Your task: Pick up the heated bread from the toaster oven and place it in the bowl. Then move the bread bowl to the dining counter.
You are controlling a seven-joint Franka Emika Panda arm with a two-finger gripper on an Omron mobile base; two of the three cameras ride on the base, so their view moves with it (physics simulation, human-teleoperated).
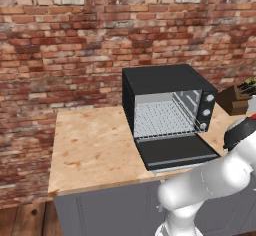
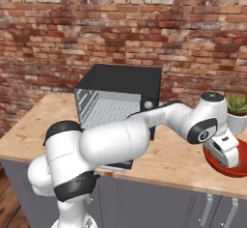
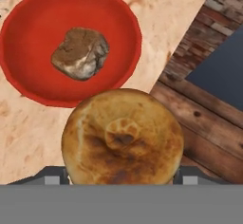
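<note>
The heated bread [image 3: 122, 137], a round golden-brown bun, sits between my gripper's [image 3: 122, 178] fingers, which are shut on it. It hangs over the counter's edge, just beside the red bowl [image 3: 28, 28], not in it. A brown-grey lump [image 3: 80, 53] lies in the bowl. In the right base view my gripper [image 2: 226, 154] points down over the bowl [image 2: 240, 170] at the counter's right end. The black toaster oven [image 1: 165, 87] stands with its door [image 1: 175, 152] dropped open and its rack [image 1: 162, 120] bare. The dining counter is out of view.
The wood-tone counter [image 1: 95, 150] runs along a brick wall. A potted plant [image 2: 237, 111] stands just behind the bowl. A brown knife block sits right of the oven. My arm reaches across in front of the oven [image 2: 120, 82].
</note>
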